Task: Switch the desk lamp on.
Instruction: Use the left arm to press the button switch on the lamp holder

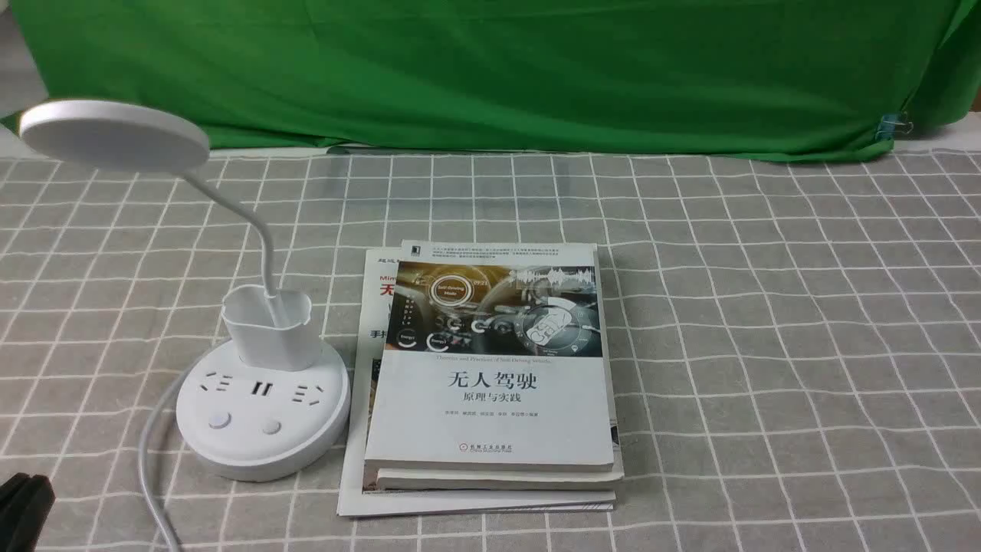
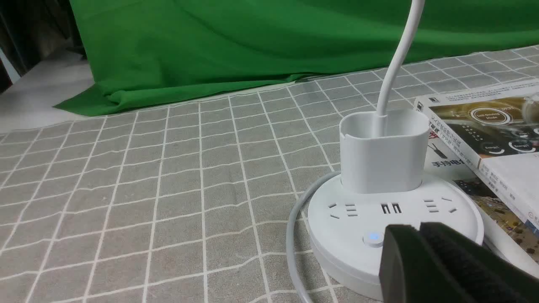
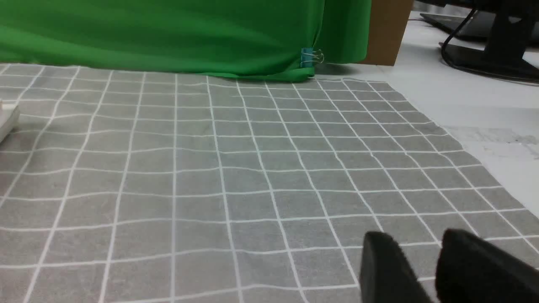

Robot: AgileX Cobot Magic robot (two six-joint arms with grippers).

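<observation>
The white desk lamp stands at the left on the checked cloth. Its flat disc head (image 1: 115, 134) shows no glow; a thin neck runs down into a small cup (image 1: 270, 326) on the round base (image 1: 260, 452). The base has sockets and two buttons (image 1: 220, 419). In the left wrist view one button (image 2: 373, 238) shows a blue light; the other is hidden behind my left gripper (image 2: 419, 229). That gripper is shut and empty, just in front of and above the base (image 2: 337, 252). It shows at the bottom left corner of the front view (image 1: 23, 506). My right gripper (image 3: 414, 242) is open and empty, low over bare cloth.
A stack of books (image 1: 490, 376) lies right beside the lamp base, also in the left wrist view (image 2: 484, 130). The lamp's white cable (image 1: 153, 460) curves off the base toward the front edge. A green cloth backdrop (image 1: 490, 69) hangs along the far side.
</observation>
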